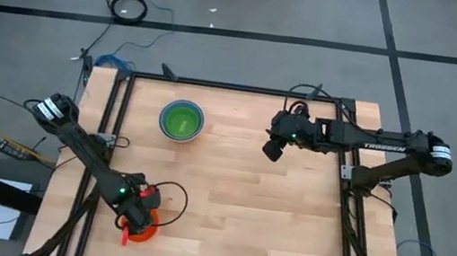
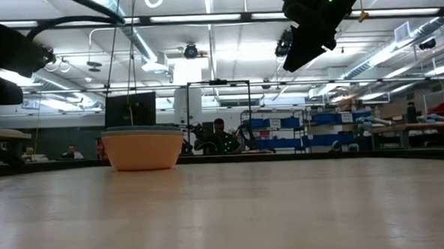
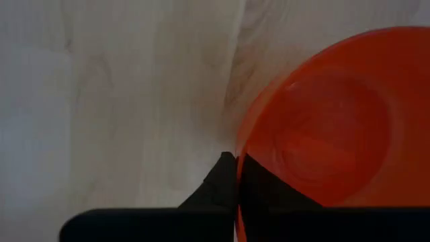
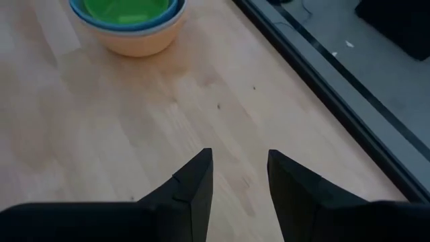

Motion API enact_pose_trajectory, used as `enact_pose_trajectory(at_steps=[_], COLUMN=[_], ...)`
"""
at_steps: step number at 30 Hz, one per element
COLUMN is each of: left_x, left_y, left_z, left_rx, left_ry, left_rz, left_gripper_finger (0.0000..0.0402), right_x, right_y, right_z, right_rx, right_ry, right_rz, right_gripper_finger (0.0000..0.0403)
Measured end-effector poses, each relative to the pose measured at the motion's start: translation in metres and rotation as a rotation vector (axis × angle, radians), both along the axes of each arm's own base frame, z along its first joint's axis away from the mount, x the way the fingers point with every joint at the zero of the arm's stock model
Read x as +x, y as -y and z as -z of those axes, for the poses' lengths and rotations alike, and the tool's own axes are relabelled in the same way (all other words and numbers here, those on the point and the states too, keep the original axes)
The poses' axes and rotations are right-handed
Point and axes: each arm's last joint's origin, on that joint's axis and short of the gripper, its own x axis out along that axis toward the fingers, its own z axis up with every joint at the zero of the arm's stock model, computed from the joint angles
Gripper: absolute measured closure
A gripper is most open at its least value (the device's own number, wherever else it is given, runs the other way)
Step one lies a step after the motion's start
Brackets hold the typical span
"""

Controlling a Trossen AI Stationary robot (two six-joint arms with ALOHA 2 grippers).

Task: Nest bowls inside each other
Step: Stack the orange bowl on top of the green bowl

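Note:
A red-orange bowl (image 1: 144, 227) stands mouth up near the table's near left corner. My left gripper (image 1: 133, 220) points down over it, shut on its rim. A stack of nested bowls (image 1: 181, 121) sits at the far middle-left, resting on its base. The stack has a pale orange bowl (image 2: 142, 150) outermost, a blue rim (image 4: 127, 25) above it and a green bowl (image 4: 124, 8) innermost. My right gripper (image 1: 272, 149) hangs open in the air to the right of the stack (image 4: 127, 27), with nothing between its fingers (image 4: 195, 185). My left gripper pinches the red-orange bowl's rim (image 3: 239, 156) between its two fingers, one finger (image 3: 262, 191) inside the bowl and one (image 3: 211, 191) outside. The fingers come from above, pointing down. The bowl sits mouth up on the table.
A black frame (image 1: 235, 86) runs along the table's far edge and down both sides (image 1: 112, 129). Bare wood (image 1: 270, 216) lies between the stack and the red-orange bowl. Cables (image 1: 129, 4) lie on the floor beyond the table.

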Motion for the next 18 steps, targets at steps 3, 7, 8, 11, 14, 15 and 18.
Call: enact_pose_trajectory(at_steps=[3,7,8,11,14,15,18], left_x=[-0.001,-0.002,-0.002,-0.002,-0.001,-0.001,0.000], left_y=[-0.002,-0.005,-0.008,-0.012,-0.023,-0.027,-0.045], left_z=[-0.002,-0.008,-0.011,-0.022,-0.039,-0.043,-0.059], left_rx=[0.013,0.036,0.041,0.064,0.147,0.179,0.291], left_ry=[0.008,0.041,0.051,0.109,0.190,0.208,0.253], left_rz=[-0.002,-0.009,-0.015,-0.030,-0.064,-0.081,-0.136], left_gripper_finger=[0.0395,0.0397,0.0397,0.0398,0.0399,0.0399,0.0400], right_x=[0.001,0.001,0.001,0.001,0.001,0.001,0.001], right_y=[0.000,0.001,0.001,0.002,0.003,0.003,0.004], right_z=[-0.001,-0.001,-0.001,-0.001,-0.001,-0.001,-0.002], right_rx=[0.000,-0.003,-0.005,-0.007,-0.010,-0.010,-0.011], right_ry=[0.009,0.011,0.012,0.010,0.013,0.013,0.020], right_rz=[-0.001,-0.004,-0.003,-0.003,0.000,0.000,-0.001], right_gripper_finger=[0.0274,0.0274,0.0274,0.0274,0.0274,0.0274,0.0274])
